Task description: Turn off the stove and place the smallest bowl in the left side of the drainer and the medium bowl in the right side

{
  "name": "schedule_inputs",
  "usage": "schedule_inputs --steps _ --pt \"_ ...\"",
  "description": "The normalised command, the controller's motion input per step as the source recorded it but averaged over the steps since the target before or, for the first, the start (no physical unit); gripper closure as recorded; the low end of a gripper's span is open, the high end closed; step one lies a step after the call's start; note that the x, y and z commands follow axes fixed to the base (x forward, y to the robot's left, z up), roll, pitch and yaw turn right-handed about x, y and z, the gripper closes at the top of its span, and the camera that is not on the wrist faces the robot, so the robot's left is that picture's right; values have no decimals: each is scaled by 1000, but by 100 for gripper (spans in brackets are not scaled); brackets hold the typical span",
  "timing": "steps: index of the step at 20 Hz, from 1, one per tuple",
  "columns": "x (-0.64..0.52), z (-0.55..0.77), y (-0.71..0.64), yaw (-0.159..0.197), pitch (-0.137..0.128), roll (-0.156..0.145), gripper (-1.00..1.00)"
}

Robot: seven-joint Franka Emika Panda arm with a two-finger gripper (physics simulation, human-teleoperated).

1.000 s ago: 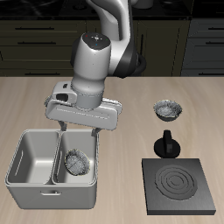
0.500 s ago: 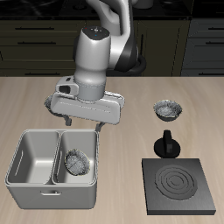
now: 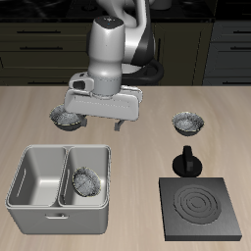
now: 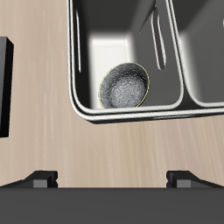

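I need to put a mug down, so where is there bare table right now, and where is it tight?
Bare table lies between the drainer and the stove, running back toward the claw. The drainer's compartment away from the stove is empty. It is crowded around the knob and the bowl behind it.

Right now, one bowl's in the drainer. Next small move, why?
Probably carry the open two-finger gripper toward the silvery metal bowl behind the black knob, seemingly the medium one: the flat black stove shows dark coils, and the light grey drainer holds only the smallest glittery bowl.
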Motion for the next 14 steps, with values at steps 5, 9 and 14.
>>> schedule_inputs --steps 5,9,14 --pt "-636 41 153 38 -49 11 -100" --pt "-538 -16 188 51 -43 23 -100" --pt "-518 -132 187 51 -3 -54 -100"
